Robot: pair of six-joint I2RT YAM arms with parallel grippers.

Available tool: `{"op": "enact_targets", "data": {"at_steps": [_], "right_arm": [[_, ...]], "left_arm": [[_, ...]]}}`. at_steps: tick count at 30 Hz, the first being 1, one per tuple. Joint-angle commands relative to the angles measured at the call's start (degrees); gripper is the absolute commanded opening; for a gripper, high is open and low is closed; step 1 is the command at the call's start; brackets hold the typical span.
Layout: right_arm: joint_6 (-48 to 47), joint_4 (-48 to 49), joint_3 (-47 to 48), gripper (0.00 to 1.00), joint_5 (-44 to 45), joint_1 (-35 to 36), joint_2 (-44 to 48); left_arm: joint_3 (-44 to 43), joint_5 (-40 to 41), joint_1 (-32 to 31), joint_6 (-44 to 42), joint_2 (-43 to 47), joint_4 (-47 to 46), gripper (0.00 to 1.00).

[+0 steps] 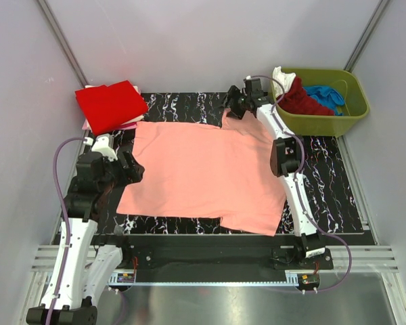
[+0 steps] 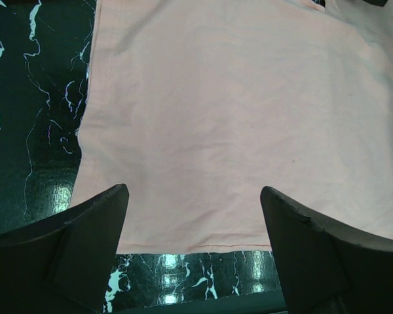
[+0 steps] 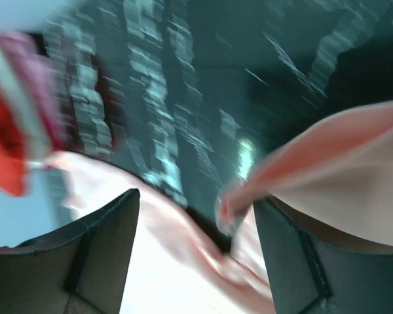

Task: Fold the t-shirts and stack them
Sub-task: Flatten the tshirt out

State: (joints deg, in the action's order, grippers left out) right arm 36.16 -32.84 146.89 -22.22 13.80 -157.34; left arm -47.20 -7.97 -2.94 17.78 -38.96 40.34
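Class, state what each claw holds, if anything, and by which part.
Nothing is held. The left claw hangs open over the hem of the salmon-pink t-shirt; the right claw, also open, straddles a raised fold at its far edge.

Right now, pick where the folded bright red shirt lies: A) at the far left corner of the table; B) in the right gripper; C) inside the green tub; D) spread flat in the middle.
A: the folded bright red shirt sits at the far left corner, across the table from the green tub, while the salmon-pink shirt is the one spread in the middle.
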Motion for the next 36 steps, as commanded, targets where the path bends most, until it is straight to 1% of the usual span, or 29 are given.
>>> {"op": "enact_targets", "data": {"at_steps": [1,3,4,5,6,7,8,9,10,11,12,13,14,15,16,17,18,19,20,21,22,24,25,26,28,31,32,36], "right_arm": [[13.13,21.45,11.01,0.78,-12.06,-0.62,-3.32],[14.37,26.48,11.75,0.80,-10.22,-0.71,-2.19],[13.94,27.29,9.32,0.81,-9.87,-0.79,-0.79],[12.11,27.74,7.20,0.81,-9.78,-0.79,3.14],[10.96,27.83,4.66,0.80,-9.95,-0.71,5.53],[9.82,27.66,-1.28,0.81,-10.12,-0.71,8.16],[7.46,27.31,-4.39,0.80,-10.91,-0.71,13.58],[5.87,26.17,-7.29,0.80,-10.74,-0.79,16.51],[4.11,21.55,-12.71,0.80,-9.96,-0.71,19.41],[0.61,19.41,-15.90,0.80,-7.86,-0.71,25.53],[-1.16,17.30,-19.24,0.81,-6.28,-0.62,28.72],[-2.92,13.02,-25.54,0.82,-4.26,-0.71,31.71],[-6.68,10.63,-28.56,0.82,-0.06,-0.71,37.05],[-8.63,5.64,-31.29,0.83,2.59,-0.62,39.36],[-10.04,3.25,-36.36,0.84,5.66,-0.71,41.48],[-12.32,0.70,-38.67,0.85,10.31,-0.62,44.98],[-13.13,-3.85,-40.87,0.85,12.61,-0.62,46.49],[-13.83,-5.73,-45.24,0.86,14.46,-0.71,47.73],[-15.23,-7.22,-47.46,0.86,16.57,-0.62,50.00],[-15.51,-9.50,-49.66,0.86,18.07,-0.71,51.15],[-15.86,-10.22,-54.21,0.86,19.13,-0.62,52.12],[-16.04,-11.19,-58.36,0.86,21.77,-0.71,55.02],[-15.60,-11.37,-61.86,0.86,21.95,-0.71,55.99],[-15.51,-11.11,-63.55,0.86,23.35,-0.71,57.22],[-15.33,-9.70,-67.15,0.86,23.19,-0.71,57.67],[-16.73,-9.70,-67.18,0.86,23.53,-0.71,55.13],[-16.91,-9.96,-66.65,0.85,24.32,-0.62,52.86],[-18.14,-11.28,-62.44,0.85,25.64,-0.62,46.52]], "left_arm": [[-0.08,-0.74,0.39,-0.99,0.73,-2.89,0.88],[-0.09,-0.73,0.39,-0.99,0.64,-2.72,0.88],[-0.09,-0.65,0.39,-0.99,0.47,-2.63,0.88],[-0.09,-0.39,0.39,-0.91,0.55,-2.63,0.88],[-0.09,-0.30,0.48,-0.91,0.55,-2.72,0.88],[0.00,-0.38,0.48,-0.91,0.46,-2.72,0.88],[0.00,-0.30,0.48,-0.91,0.46,-2.81,0.88],[0.00,-0.38,0.48,-0.91,0.38,-2.72,0.88],[0.00,-0.38,0.48,-0.91,0.03,-2.72,0.88],[0.00,-0.21,0.48,-0.91,-0.15,-2.63,0.88],[-0.08,-0.03,0.48,-0.82,-0.33,-2.54,0.88],[-0.09,-0.12,0.48,-0.82,-0.50,-2.54,0.88],[0.00,-0.12,0.48,-0.82,-0.59,-2.63,0.88],[0.09,-0.03,0.48,-0.82,-0.76,-2.72,0.88],[0.09,-0.03,0.48,-0.82,-1.55,-2.72,0.88],[0.18,0.40,0.48,-0.73,-2.08,-2.72,0.88],[0.27,0.58,0.48,-0.73,-2.69,-2.72,0.88],[0.27,0.58,0.48,-0.73,-4.96,-2.72,0.88],[0.01,1.63,0.48,-0.38,-6.64,-1.85,0.88],[-0.95,2.25,0.48,-0.03,-8.48,-1.06,0.88],[-1.40,2.78,0.48,0.23,-12.16,-0.44,0.88],[-2.28,4.62,0.48,1.20,-15.52,0.70,0.87],[-2.37,4.80,0.48,1.64,-18.23,0.62,0.87],[-2.20,4.11,0.39,2.77,-19.39,-0.25,0.87],[-1.41,4.27,0.30,4.10,-22.55,-1.66,0.86],[-1.14,6.20,0.30,6.47,-27.03,-4.03,0.86],[-1.23,6.64,0.30,7.70,-28.26,-5.60,0.86],[-0.96,6.38,0.30,10.87,-35.47,-10.97,0.84]]}}
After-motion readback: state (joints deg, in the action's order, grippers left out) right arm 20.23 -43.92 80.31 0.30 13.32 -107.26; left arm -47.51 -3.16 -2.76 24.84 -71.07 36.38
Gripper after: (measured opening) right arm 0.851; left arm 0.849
